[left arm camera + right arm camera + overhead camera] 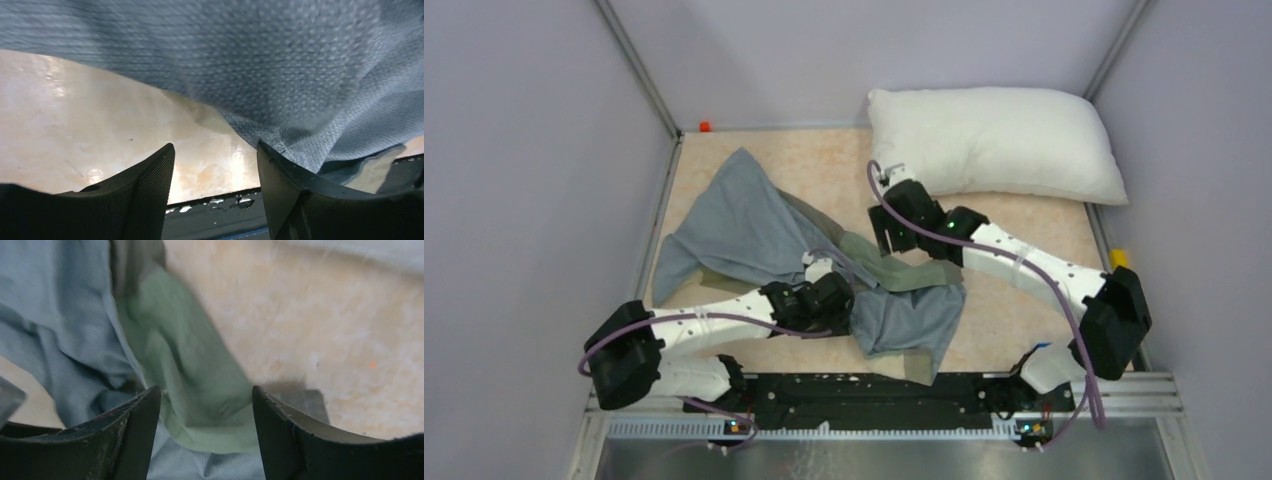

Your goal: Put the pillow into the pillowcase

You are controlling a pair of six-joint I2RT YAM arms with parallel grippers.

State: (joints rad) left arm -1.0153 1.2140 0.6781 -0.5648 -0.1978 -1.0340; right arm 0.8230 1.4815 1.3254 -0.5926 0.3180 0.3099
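Observation:
The plump white pillow (994, 145) lies at the back right of the table. The grey-blue pillowcase (744, 225) sprawls wrinkled from the back left to the near centre, with a greenish flap (894, 272) turned out in the middle. My left gripper (842, 298) sits at the near edge of it. In the left wrist view it is open (215, 147), the pillowcase (300, 75) lies beyond it and behind the tip of the right finger (280, 175). My right gripper (888, 238) is open (206, 389) just above the green flap (200, 385), holding nothing.
Grey walls enclose the table on three sides. A small orange piece (705, 127) sits at the back left corner and a yellow one (1118, 259) at the right edge. A black rail (864, 395) runs along the near edge between the arm bases.

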